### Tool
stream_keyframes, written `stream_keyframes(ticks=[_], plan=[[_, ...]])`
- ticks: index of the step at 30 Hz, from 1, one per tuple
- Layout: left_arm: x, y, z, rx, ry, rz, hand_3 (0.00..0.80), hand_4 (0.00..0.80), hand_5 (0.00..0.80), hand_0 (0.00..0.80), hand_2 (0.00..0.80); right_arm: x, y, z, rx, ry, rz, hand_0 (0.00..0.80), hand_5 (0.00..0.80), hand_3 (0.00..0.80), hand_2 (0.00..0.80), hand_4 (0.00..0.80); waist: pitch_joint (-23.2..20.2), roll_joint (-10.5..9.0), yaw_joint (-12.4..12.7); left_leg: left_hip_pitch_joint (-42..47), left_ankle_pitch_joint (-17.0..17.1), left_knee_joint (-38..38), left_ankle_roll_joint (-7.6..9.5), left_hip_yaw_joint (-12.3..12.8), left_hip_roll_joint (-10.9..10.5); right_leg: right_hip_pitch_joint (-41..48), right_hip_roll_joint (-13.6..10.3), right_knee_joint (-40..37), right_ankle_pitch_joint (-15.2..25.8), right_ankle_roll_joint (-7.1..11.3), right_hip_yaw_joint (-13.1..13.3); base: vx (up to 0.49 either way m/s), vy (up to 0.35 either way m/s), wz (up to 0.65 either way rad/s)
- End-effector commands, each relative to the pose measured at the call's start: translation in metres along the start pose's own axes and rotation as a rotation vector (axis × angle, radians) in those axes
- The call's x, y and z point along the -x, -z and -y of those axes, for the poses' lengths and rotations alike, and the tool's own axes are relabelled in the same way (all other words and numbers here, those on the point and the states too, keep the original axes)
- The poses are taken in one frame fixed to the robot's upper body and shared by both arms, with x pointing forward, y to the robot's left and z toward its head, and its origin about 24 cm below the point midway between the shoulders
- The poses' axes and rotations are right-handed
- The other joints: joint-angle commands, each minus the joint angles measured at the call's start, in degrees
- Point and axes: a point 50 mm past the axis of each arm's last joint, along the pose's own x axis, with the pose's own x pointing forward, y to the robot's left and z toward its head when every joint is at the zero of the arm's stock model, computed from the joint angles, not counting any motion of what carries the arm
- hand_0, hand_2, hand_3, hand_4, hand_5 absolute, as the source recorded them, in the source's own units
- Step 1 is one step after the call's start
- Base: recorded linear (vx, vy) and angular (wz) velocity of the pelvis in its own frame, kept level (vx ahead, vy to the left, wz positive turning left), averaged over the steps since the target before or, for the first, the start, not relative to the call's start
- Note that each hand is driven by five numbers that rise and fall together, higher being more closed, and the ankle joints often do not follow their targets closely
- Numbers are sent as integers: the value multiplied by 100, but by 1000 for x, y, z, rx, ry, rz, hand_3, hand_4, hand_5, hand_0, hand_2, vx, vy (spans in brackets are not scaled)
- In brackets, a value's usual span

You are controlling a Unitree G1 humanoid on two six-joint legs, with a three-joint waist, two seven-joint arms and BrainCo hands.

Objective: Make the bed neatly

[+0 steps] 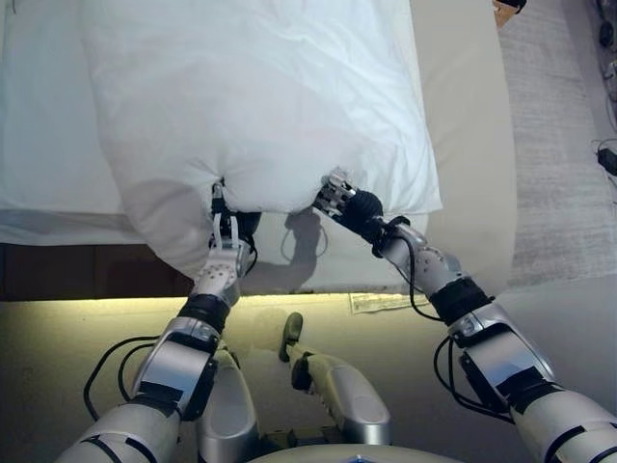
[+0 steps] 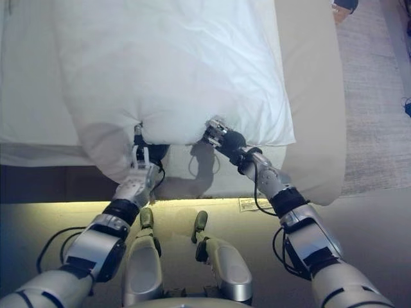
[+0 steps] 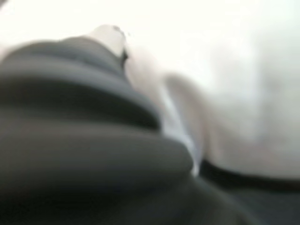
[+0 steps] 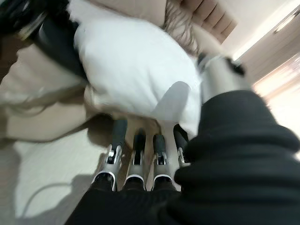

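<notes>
Pillow (image 1: 260,106) beside open right hand (image 4: 140,154); left hand (image 1: 229,224) fingers hidden under it

**Parts We Cannot See**

The big white pillow (image 1: 260,106) runs off the top of the head views, so its far end is cut off. The left hand (image 1: 229,230) goes under the pillow's near edge, and its fingers are hidden there. The left wrist view is a blur of dark cover and white cloth. The right hand (image 2: 221,136) has its fingertips in view by the pillow. The bed (image 1: 48,145) is cut off at the left and top. Some small things (image 1: 605,154) on the floor at the right edge are too tiny to name.
</notes>
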Motion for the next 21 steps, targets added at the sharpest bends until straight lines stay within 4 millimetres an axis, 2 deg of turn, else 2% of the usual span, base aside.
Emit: stream_keyframes(ticks=[1,5,10,16,21], plan=[[-16,2,39,29,192,9,800,800,800,800,800,11,2,19,-39,41,7,0,0,0,0,0,-535,261,16,269,-172,-279,-139,-110,51,201,-762,182,-88,831,-115,-31,161,7],[-5,-13,20,52,165,57,800,800,800,800,800,22,33,45,-123,114,-68,0,0,0,0,0,-837,459,39,485,-132,-489,-143,-105,-16,375,-860,60,-87,860,-150,9,149,7],[19,-29,-16,61,101,116,800,800,800,800,800,47,69,83,-205,236,-129,0,0,0,0,0,-1311,688,119,827,-90,-758,-126,-102,-115,689,-945,-138,-50,905,-248,51,115,4],[43,-55,-43,30,49,180,800,800,800,800,800,81,91,121,-278,371,-162,0,0,0,0,0,-1949,967,224,1246,-26,-1051,-109,-63,-222,1137,-994,-433,41,944,-379,83,95,7],[61,-79,-53,-26,16,217,800,800,800,800,800,104,110,140,-311,448,-202,0,0,0,0,0,-2319,1111,328,1492,-89,-1101,-93,-81,-268,1450,-975,-632,80,921,-462,71,40,6]])
